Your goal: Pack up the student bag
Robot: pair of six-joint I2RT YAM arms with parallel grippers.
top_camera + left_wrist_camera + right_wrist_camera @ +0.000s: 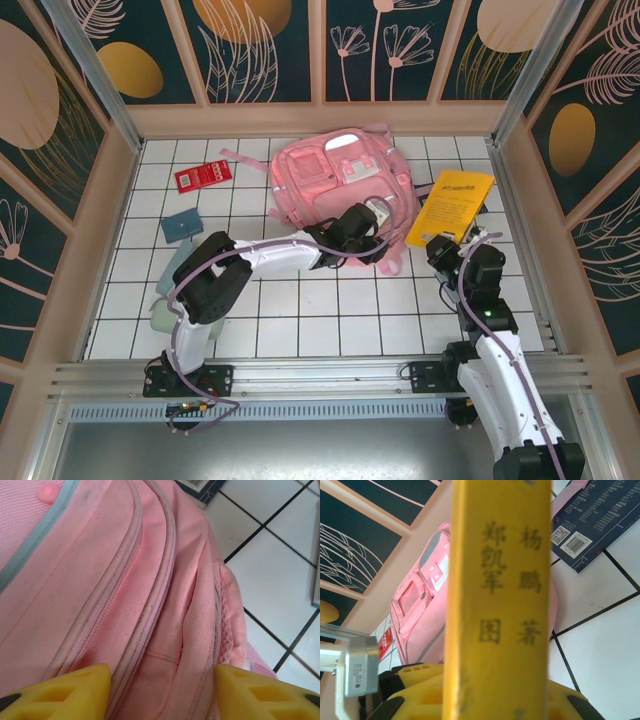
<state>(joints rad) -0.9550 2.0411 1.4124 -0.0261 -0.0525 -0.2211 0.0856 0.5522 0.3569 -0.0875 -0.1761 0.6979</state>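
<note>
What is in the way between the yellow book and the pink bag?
The left gripper sits at the student bag's edge facing the yellow book, and a dark blue book lies flat beside the bag.

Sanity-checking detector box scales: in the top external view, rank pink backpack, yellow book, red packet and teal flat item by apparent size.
1. pink backpack, by far the largest.
2. yellow book, clearly second.
3. red packet and teal flat item look about alike, so I won't rank them.
</note>
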